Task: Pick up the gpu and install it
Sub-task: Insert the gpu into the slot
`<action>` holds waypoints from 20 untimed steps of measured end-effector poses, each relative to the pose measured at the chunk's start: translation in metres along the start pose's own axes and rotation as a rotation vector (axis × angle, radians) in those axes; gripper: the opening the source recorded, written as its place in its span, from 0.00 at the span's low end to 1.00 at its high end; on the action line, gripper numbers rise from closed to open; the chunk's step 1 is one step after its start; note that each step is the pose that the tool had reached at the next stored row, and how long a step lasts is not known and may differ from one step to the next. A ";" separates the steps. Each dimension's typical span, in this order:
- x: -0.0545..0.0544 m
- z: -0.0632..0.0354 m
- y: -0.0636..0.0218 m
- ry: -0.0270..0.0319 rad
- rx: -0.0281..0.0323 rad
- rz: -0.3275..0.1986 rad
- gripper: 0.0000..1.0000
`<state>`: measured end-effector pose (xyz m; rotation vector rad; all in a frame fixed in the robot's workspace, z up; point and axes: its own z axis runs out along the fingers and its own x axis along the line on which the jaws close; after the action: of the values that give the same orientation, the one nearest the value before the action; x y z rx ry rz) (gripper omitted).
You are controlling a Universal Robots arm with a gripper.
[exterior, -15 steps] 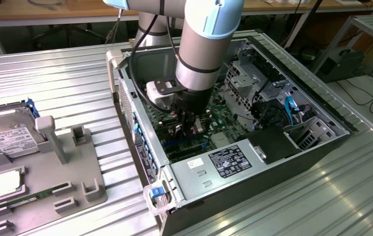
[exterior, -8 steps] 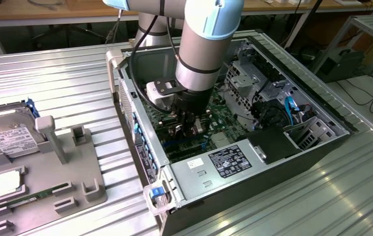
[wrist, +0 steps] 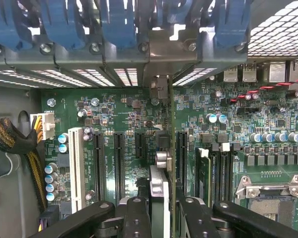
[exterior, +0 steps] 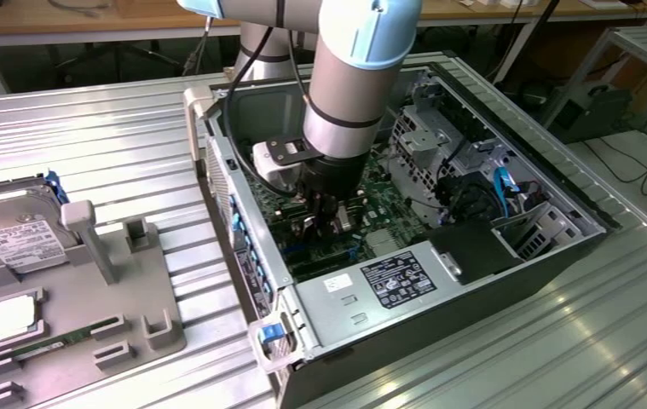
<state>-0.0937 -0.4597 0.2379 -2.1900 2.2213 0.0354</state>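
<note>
- Inside the open computer case, lying on its side on the ribbed metal table, the arm reaches down with its gripper low over the green motherboard.
- From the wrist view, the gripper is clamped on the gpu, seen edge-on: a thin card standing upright between the black fingers, its silver bracket end pointing toward the case's rear slot covers.
- The card hangs over the row of black expansion slots, roughly in line with the open gap in the rear covers, though from this angle I cannot tell for sure whether its edge has already touched a slot.
- Judged from this, pick-up is done and the install step is in hand: the card is being lined up and lowered.
- Seating will call for keeping the card square to the slot, the bracket meeting the rear opening, and a straight, firm push down without tilt.
- Off to the exterior view's left, the grey holder tray keeps a hard drive and a green memory stick, well apart from the work.
</note>
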 end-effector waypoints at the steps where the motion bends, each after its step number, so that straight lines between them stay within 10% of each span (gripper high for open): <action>1: 0.000 0.0001 0.0001 0.0001 0.0003 0.000 0.28; 20: 0.000 0.0076 0.0005 -0.0013 0.0009 0.000 0.29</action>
<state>-0.0943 -0.4595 0.2302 -2.1885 2.2206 0.0357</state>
